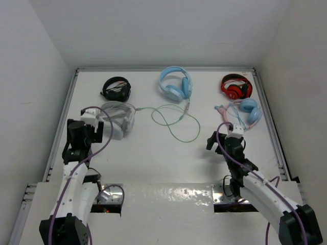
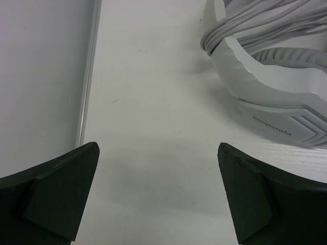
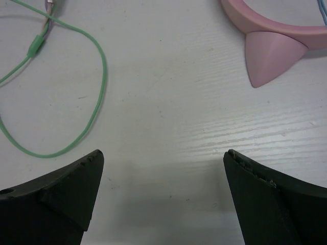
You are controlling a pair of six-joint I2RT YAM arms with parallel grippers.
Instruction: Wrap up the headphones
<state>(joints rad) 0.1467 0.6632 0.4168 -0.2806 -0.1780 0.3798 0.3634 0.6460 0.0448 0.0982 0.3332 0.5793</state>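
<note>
- The left arm is holding its left jaws spread wide over bare table, gripping nothing.
- The right arm is holding its right jaws spread wide as well, with nothing between them.
- The headphones are lying at the far middle of the table, well apart from both arms, with the cups facing the near side.
- The cable is trailing from the headphones toward the near side. It is lying unwrapped in loose loops on the table between the two arms, and one strand is running left to the grey-white pair.
- In the right wrist view, one loop of the cable is lying ahead and to the left of the right jaws, not touching them.
- The pink cat-ear pair is lying just beyond the right jaws. Its pink band and one pointed ear are showing ahead and to the right in the right wrist view.
- The grey-white pair is lying just ahead and to the right of the left jaws, with its own grey cord wound around the band.
- A black pair is lying at the far left, beyond the grey-white pair.
- A red pair is lying at the far right, beyond the pink cat-ear pair.
</note>
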